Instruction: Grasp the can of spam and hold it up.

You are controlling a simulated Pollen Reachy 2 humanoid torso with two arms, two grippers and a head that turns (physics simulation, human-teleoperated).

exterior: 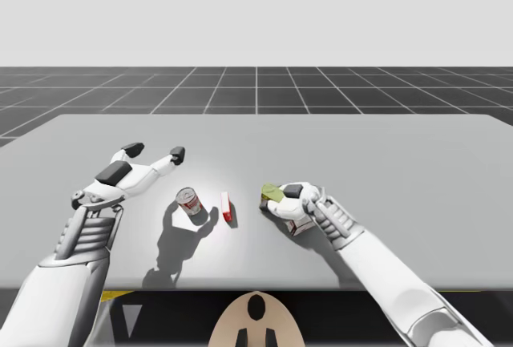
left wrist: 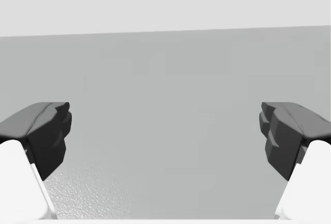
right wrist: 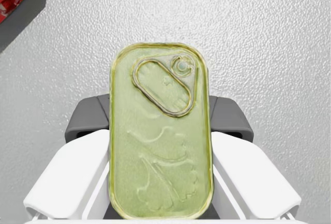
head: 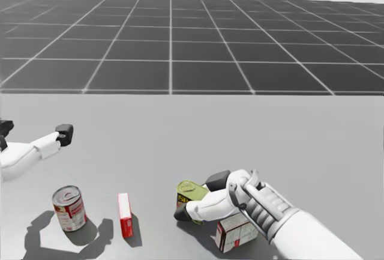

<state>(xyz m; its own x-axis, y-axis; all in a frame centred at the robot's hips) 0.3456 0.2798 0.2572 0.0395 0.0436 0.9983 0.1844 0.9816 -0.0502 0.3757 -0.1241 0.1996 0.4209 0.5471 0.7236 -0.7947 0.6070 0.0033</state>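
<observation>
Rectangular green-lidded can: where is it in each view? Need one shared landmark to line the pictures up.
High view: rectangular can right of centre, in my right gripper.
Head view: can low centre, between the same fingers.
Right wrist view: can clamped between the fingers, lid toward the camera.
Left wrist view: my left gripper open over the table.
Landmark: flat red box left of the can; its corner lies ahead of the right gripper.

a wide, pale grey table (exterior: pixel 401 147) with a finely speckled top stretches out before me. beyond its far edge, a dark floor (exterior: pixel 256 82) ruled with a light grid runs off to a flat, pale grey backdrop (exterior: pixel 256 10). light from above throws soft dark shadows onto the tabletop.
</observation>
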